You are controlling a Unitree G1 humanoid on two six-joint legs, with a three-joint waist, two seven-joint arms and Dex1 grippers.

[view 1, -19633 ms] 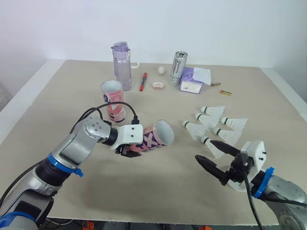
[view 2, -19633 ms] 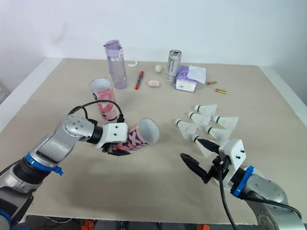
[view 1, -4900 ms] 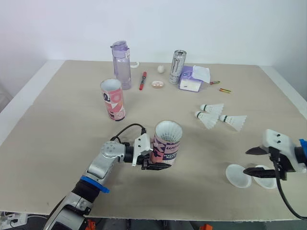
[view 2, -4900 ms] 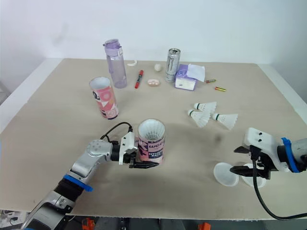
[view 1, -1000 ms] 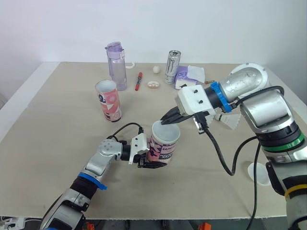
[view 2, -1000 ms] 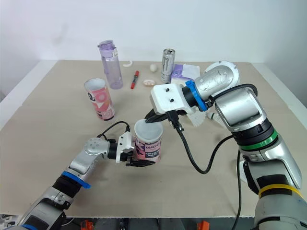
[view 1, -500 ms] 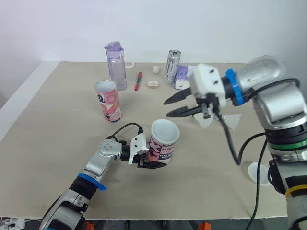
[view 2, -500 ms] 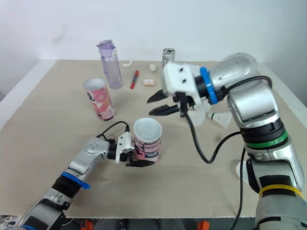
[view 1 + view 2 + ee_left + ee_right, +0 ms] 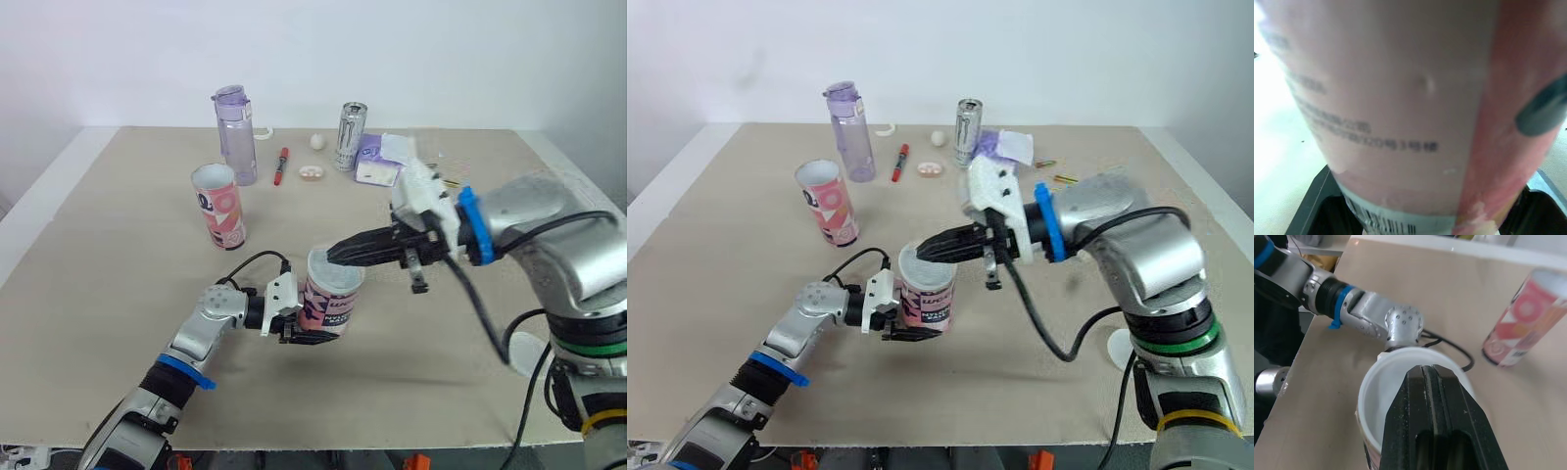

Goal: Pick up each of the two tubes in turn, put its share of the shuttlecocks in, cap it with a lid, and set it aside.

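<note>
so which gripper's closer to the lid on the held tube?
Right. The right gripper, shut, has its tips on top of the lid; the left gripper clamps the tube lower down.

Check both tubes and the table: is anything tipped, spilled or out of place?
Nothing stands out. The held tube stands upright in the left claw, its lid on top under the shut right claw. The second tube is upright, and a spare lid lies flat to the right.

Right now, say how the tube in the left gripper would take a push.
Likely stiff: the tube looks undented in the left gripper's clamp. Probably won't tip, standing upright on the table. Its thin lid may flex.
</note>
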